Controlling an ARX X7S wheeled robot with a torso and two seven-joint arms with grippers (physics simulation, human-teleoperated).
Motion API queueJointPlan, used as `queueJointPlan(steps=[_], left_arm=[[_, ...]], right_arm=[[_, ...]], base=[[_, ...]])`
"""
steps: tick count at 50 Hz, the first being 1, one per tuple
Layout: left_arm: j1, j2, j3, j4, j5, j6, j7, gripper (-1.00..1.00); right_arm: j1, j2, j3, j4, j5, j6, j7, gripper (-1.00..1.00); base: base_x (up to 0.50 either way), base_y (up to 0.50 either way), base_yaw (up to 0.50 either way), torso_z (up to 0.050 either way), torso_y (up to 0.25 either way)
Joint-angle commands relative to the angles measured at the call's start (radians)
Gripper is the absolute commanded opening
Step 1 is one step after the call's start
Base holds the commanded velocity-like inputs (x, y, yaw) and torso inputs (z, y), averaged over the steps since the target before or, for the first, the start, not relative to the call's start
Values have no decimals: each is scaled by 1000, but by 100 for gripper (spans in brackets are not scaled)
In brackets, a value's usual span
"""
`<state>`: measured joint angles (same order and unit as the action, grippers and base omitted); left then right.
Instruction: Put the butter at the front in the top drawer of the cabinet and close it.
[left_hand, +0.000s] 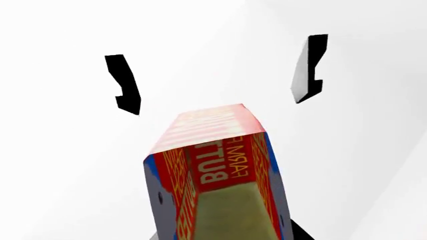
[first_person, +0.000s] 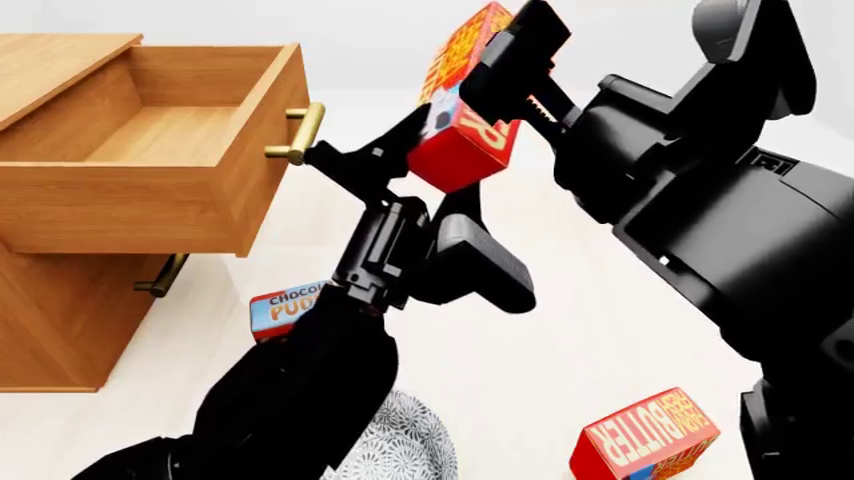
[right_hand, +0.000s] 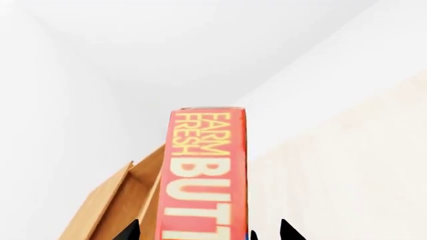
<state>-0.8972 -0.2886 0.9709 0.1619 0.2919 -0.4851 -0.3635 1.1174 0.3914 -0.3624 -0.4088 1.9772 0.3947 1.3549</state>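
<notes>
The butter (first_person: 467, 140), a red carton lettered "BUTTER", hangs in the air to the right of the open top drawer (first_person: 120, 210) of the cabinet (first_person: 54, 320). My left gripper (first_person: 420, 150) is shut on its lower end. In the left wrist view the butter (left_hand: 220, 160) runs away from the left gripper (left_hand: 220, 207), with a black finger against each side. My right gripper (first_person: 514, 60) straddles the carton's upper end, open. Its black fingertips (left_hand: 123, 85) stand well wider than the carton. In the right wrist view the butter (right_hand: 203, 175) sits between the right gripper (right_hand: 210, 232) tips with gaps.
A second identical butter carton (first_person: 647, 435) lies on the floor at the lower right. A Chocolate Pudding box (first_person: 283, 308) and a patterned bowl (first_person: 400, 450) lie below my left arm. The drawer's brass handle (first_person: 300, 130) juts toward the arms, with a lower handle (first_person: 163, 275) beneath.
</notes>
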Motion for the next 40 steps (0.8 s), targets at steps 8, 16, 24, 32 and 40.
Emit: queueJointPlan(steps=[8,16,24,32,40], left_arm=[[-24,-4,-12,3,38,3,-31,-100],[-23,-3,-9,-7,36,8,-34,-100],[-24,-5,-15,-10,31,4,-35,-100],[-27,-11,-26,5,26,-11,-30,-100],[-27,-20,-43,18,17,-25,-28,-100]], right_arm=[[41,48,45,-106,44,-32,91,100],[90,76,70,-165,73,-53,147,100],[88,134,108,-224,85,-82,179,100],[4,212,157,-267,76,-115,172,100],[-97,271,204,-301,59,-138,146,100]], base=[[0,0,0,1,0],[0,0,0,0,1],[0,0,0,0,1],[0,0,0,1,1],[0,0,0,0,1]])
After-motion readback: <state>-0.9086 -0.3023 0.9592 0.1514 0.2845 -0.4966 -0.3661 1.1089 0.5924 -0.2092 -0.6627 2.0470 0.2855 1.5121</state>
